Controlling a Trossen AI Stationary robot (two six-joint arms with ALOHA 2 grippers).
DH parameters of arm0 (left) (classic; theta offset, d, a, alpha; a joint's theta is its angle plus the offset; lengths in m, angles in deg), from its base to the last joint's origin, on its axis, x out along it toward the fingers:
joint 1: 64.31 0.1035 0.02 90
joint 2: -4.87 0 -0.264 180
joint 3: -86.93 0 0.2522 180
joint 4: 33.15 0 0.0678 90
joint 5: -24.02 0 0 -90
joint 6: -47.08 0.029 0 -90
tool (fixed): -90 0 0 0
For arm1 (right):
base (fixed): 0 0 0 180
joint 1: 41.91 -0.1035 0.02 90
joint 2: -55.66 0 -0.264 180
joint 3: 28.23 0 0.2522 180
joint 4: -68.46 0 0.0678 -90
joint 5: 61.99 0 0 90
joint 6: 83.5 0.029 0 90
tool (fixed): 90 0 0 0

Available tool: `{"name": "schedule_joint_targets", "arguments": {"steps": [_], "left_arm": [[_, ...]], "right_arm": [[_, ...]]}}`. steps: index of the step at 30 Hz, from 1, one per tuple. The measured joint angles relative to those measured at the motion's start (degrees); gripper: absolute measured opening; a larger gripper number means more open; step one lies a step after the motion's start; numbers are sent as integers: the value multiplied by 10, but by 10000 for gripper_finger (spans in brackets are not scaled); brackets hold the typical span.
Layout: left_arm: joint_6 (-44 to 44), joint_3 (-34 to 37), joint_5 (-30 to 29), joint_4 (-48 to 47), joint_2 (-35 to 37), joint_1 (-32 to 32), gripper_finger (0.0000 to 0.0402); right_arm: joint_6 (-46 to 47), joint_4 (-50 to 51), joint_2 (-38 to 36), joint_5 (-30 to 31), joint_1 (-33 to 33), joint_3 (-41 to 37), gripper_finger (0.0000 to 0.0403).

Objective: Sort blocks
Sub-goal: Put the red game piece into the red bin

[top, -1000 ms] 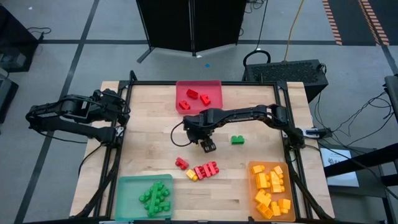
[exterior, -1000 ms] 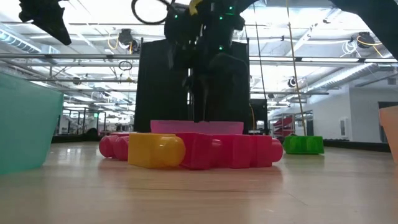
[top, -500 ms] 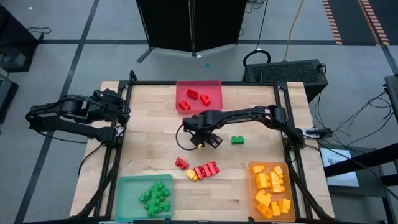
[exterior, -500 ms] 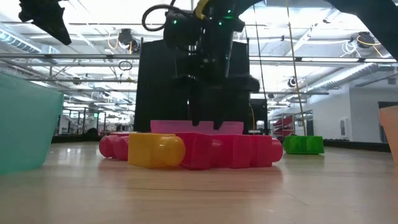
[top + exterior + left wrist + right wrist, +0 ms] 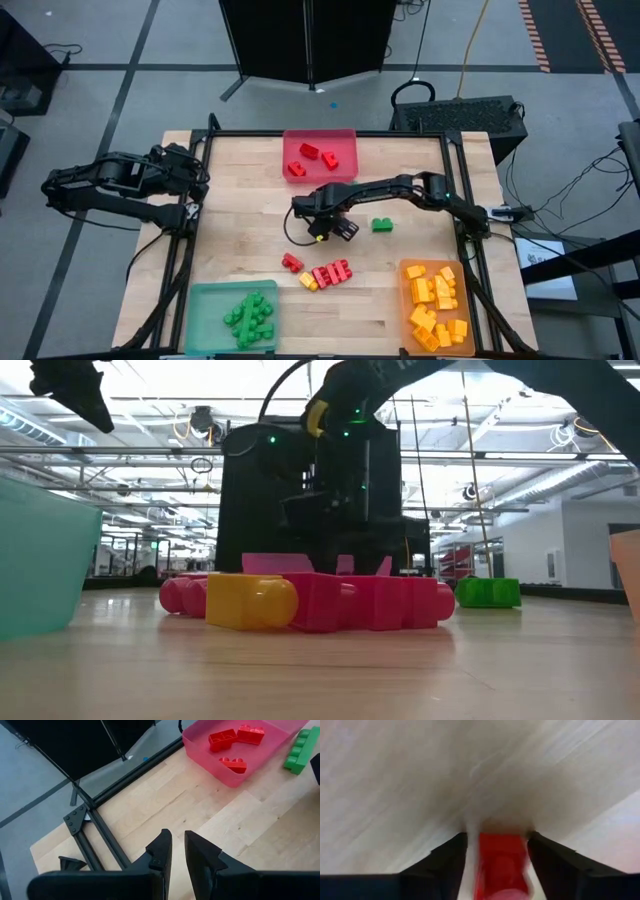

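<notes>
Translucent green tray (image 5: 205,305) holds studded green blocks (image 5: 250,320) at the table's near left. Left gripper (image 5: 177,851) waits beside the pale wooden table (image 5: 240,225), fingers nearly together, empty. Mid-table, right gripper (image 5: 332,230) has a glossy red block (image 5: 502,862) between its parted fingers.

Counter (image 5: 240,240), from above:
- Far edge, centre: a tray (image 5: 320,152) w/ 3 blocks (image 5: 309,152) in it.
- Near-left corner: 2nd tray (image 5: 205,318), filled w/ a block pile (image 5: 250,318).
- Near-right corner: 3rd tray (image 5: 408,300), more blocks in it.
- A loose block cluster (image 5: 330,272) is found between the near trays, nearer centre.
- Right gripper (image 5: 330,228) is placed mid-counter, behind the cluster; a lone block (image 5: 382,225) lies just to its right.
- Left gripper (image 5: 195,180) is kept at the left edge.
</notes>
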Motion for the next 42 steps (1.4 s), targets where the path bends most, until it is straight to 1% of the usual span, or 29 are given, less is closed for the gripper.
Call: {"name": "schedule_joint_targets", "arguments": {"steps": [3, 6, 7, 15, 19, 22, 24, 26, 29, 31, 34, 38, 42], "left_arm": [[0, 0, 2, 0, 0, 0, 59], [0, 0, 3, 0, 0, 0, 59], [0, 0, 3, 0, 0, 0, 59], [-2, 0, 3, 0, 0, 0, 59], [-2, 0, 2, 3, 0, 0, 59], [-11, 0, 2, 4, 0, 0, 59], [-13, 0, -1, 4, 0, 0, 59], [-13, 0, -3, 4, 0, 0, 59], [-13, 0, -5, 4, 0, 0, 59], [-14, 0, -5, 4, 0, 0, 59], [-14, 0, -5, 4, 0, 0, 59], [-14, 0, -5, 4, 0, 0, 59], [-14, 0, -5, 4, 0, 0, 59]], "right_arm": [[28, 1, 0, -1, 0, 0, 172], [53, 5, 0, 2, 1, 0, 122], [59, 11, -1, 2, 3, 0, 116], [133, 42, -3, -1, 5, 9, 116], [147, 68, -13, -16, 5, 60, 116], [151, 69, -28, -35, 7, 106, 116], [152, 58, -29, -34, 16, 147, 116], [165, 47, -29, -34, 33, 186, 116], [200, -13, -33, -31, 70, 223, 116], [231, -36, -33, -31, 97, 240, 116], [274, -80, -33, -31, 139, 243, 116], [327, -75, -25, -31, 189, 243, 116], [353, -55, -22, -34, 211, 229, 116]]}}
